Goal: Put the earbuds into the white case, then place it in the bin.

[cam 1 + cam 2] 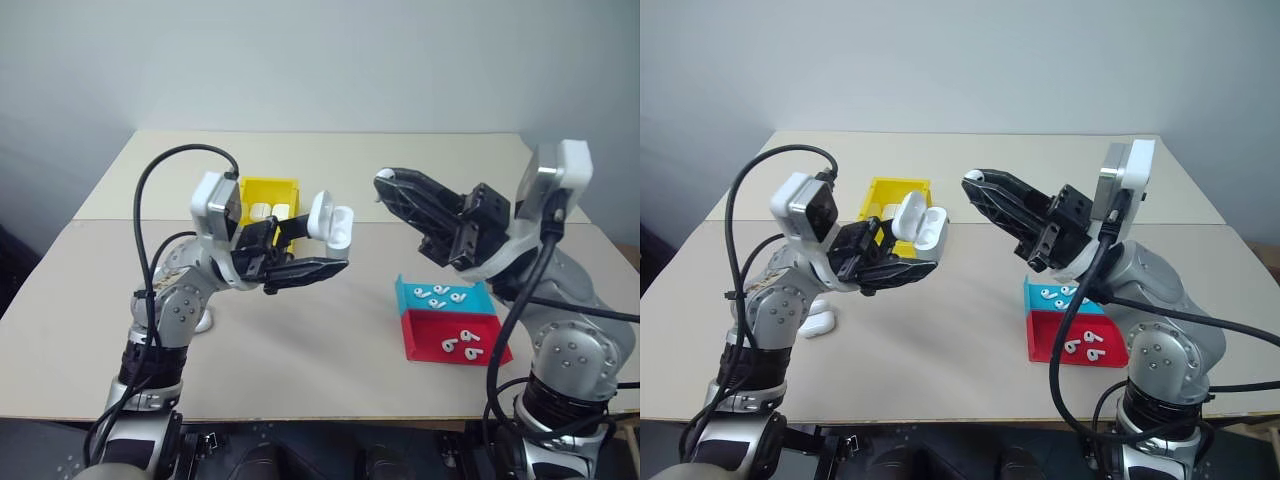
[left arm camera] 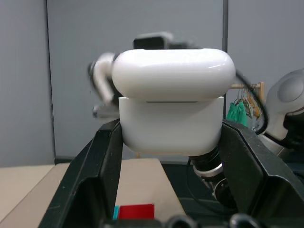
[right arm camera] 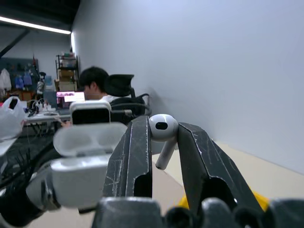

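My left gripper (image 1: 320, 245) is shut on the white case (image 1: 332, 222), held above the table with its lid flipped open. In the left wrist view the case (image 2: 171, 126) sits between the two black fingers. My right gripper (image 3: 163, 130) is shut on one earbud (image 3: 163, 127), pinched at its head with the stem hanging down. It is raised and points left toward the open case (image 3: 90, 137), a short gap away. The yellow bin (image 1: 268, 186) stands on the table behind the left gripper and holds white cases (image 1: 266, 211).
A teal tray (image 1: 400, 290) and a red tray (image 1: 415, 345) lie side by side at the right, each holding several earbuds (image 1: 437, 295). Another white case (image 1: 818, 322) lies on the table by my left arm. A person (image 3: 95, 80) sits at a desk far behind.
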